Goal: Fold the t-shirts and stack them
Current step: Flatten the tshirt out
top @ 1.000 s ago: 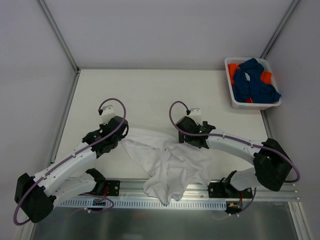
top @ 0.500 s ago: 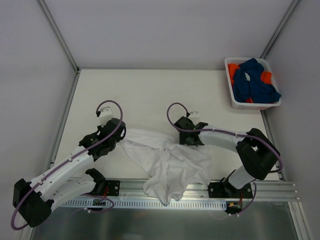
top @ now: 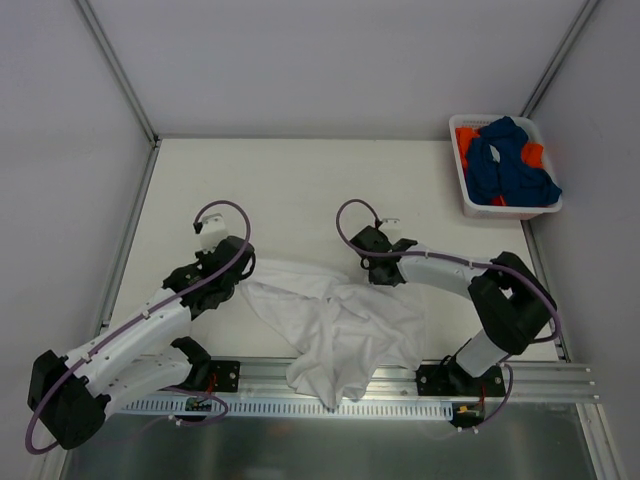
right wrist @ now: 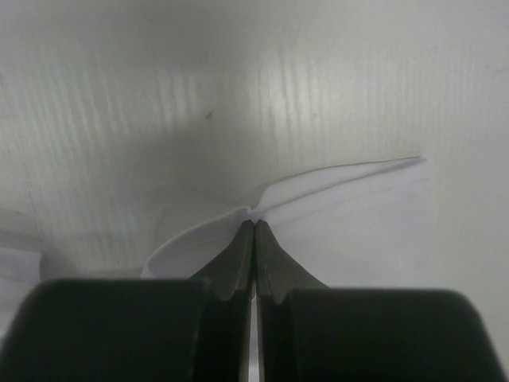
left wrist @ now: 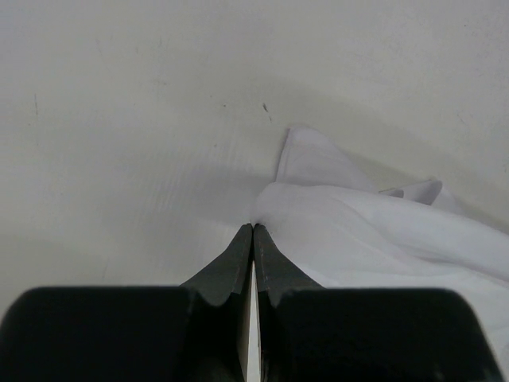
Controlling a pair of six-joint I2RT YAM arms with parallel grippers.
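A white t-shirt [top: 345, 325] lies crumpled at the near middle of the table, its lower part hanging over the front rail. My left gripper [top: 240, 272] is shut on the shirt's left edge; in the left wrist view the cloth [left wrist: 374, 231] bunches at the closed tips [left wrist: 253, 227]. My right gripper [top: 385, 272] is shut on the shirt's far right edge, where the hem [right wrist: 334, 179] puckers at the closed tips [right wrist: 254, 221]. Dark blue t-shirts [top: 510, 165] and orange t-shirts [top: 465, 140] are piled in the basket.
A white plastic basket [top: 470, 205] stands at the far right corner against the wall. Metal frame posts run along both side walls. The front rail [top: 400, 405] with both arm bases borders the near edge.
My right gripper has closed on the white shirt's edge, having been open a second ago. The right arm's elbow has swung inward. The left arm has barely shifted.
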